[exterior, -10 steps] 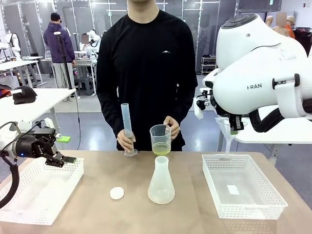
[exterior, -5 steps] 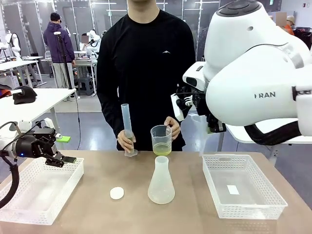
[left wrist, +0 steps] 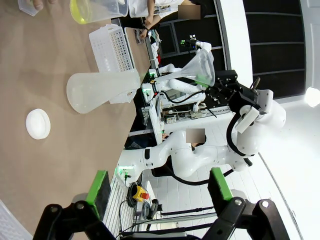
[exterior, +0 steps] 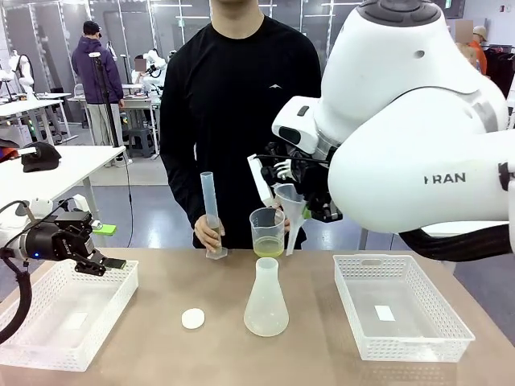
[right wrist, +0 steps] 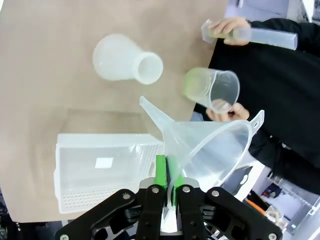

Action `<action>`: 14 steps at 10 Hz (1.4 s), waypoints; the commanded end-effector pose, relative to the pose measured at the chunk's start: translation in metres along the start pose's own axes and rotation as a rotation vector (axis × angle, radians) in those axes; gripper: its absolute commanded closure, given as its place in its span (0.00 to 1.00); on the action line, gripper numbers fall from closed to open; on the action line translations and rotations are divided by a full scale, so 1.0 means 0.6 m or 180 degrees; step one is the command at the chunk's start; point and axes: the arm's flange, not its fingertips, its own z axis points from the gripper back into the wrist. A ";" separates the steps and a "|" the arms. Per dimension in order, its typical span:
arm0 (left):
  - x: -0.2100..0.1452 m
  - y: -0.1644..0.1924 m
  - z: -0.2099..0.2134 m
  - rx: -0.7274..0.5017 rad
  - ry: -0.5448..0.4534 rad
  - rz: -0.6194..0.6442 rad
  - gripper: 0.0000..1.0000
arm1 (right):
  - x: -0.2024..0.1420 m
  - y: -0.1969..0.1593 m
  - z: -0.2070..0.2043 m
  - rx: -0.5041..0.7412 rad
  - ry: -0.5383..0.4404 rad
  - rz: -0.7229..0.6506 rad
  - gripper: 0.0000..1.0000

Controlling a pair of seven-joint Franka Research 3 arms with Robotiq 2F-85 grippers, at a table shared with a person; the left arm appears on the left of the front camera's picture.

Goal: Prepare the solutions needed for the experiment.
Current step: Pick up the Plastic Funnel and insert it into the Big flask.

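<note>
Mid-frame, above flask (exterior: pixel 266 297), right gripper (right wrist: pixel 166 176) pinches funnel (right wrist: pixel 210 145) by rim; left gripper (left wrist: pixel 159 186) gapes wide, lower left. Person's beaker (exterior: pixel 265 225), centre, holds solutions (exterior: pixel 266 248). Risk: thin-rim pinch may let funnel swing, spout knocks flask over.

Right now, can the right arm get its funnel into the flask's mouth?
Probably yes. The right gripper holds the funnel above the flask, whose mouth is open, its cap lying aside. Only the person's beaker crowds the way.
</note>
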 end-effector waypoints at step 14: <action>0.001 -0.002 -0.001 0.0009 0.0011 -0.0036 0.00 | 0.047 0.001 -0.058 -0.0226 -0.0018 0.0114 0.96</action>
